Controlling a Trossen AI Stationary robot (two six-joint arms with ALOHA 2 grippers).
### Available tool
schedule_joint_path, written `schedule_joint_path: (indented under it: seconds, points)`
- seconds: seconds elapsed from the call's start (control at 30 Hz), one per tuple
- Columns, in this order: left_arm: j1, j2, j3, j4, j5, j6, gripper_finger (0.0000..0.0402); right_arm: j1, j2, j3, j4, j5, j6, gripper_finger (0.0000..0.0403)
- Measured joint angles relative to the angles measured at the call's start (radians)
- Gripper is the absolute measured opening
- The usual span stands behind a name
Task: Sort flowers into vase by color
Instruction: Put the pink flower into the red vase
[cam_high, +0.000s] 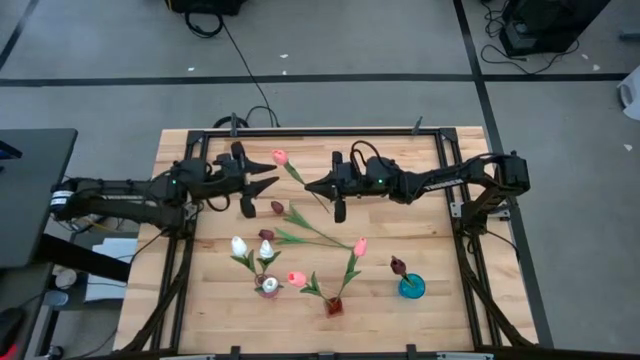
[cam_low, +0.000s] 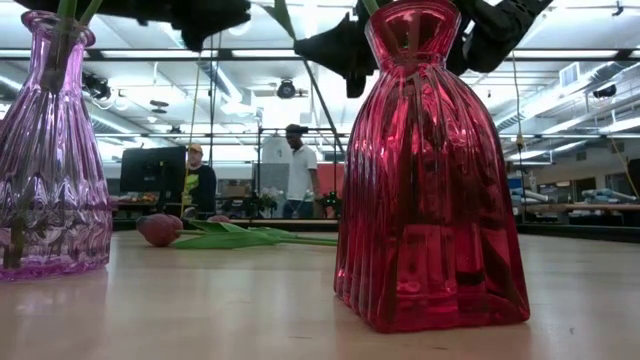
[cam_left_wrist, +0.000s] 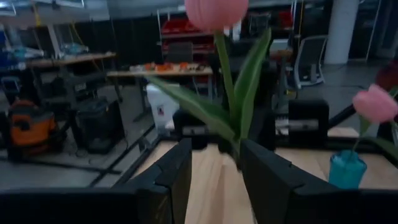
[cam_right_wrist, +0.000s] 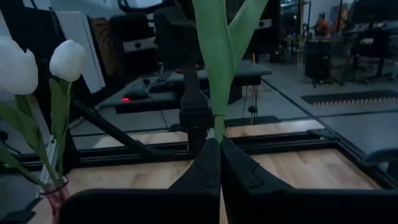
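Right gripper (cam_right_wrist: 219, 146) is closed tight on the thin green stem of a pink artificial tulip (cam_high: 280, 157), pinching it just under the spot where two long leaves fork. It holds the flower in the air over the far middle of the light wooden table (cam_high: 450, 320), with the head pointing toward the far edge. Left gripper (cam_left_wrist: 214, 149) faces it from the other side, fingers parted. The lower end of the held stem hangs free below the right gripper.

A dark maroon tulip (cam_high: 277, 207) lies flat on the wood on the near side of both grippers, its green stem and leaves trailing toward the table's middle.

Three vases stand closer to the near edge:
- a pale purple glass vase (cam_high: 269, 287) holds white tulips (cam_high: 238, 245);
- a red ribbed glass vase (cam_high: 333, 306) holds two more pink tulips (cam_high: 360, 246);
- a small teal vase (cam_high: 411, 287) holds one maroon tulip (cam_high: 398, 265).

Another dark head (cam_high: 266, 234) shows close to the white ones.

A black metal frame (cam_high: 330, 131) rims the table. Bare wood lies along the far strip and at the right side, beyond the teal vase. Two people (cam_low: 295, 165) stand in the room beyond.
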Motion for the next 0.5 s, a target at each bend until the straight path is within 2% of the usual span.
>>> schedule_joint_path:
  seconds: [0.2, 0.5]
  points:
    - [-0.001, 0.049, 0.017, 0.119, 0.026, 0.041, 0.0142, 0.014, 0.0, 0.0, 0.018, 0.016, -0.054, 0.0007]
    - [-0.001, 0.097, 0.033, 0.159, 0.119, -0.015, 0.0142, 0.016, 0.0, 0.0, 0.108, -0.083, -0.055, 0.0007]
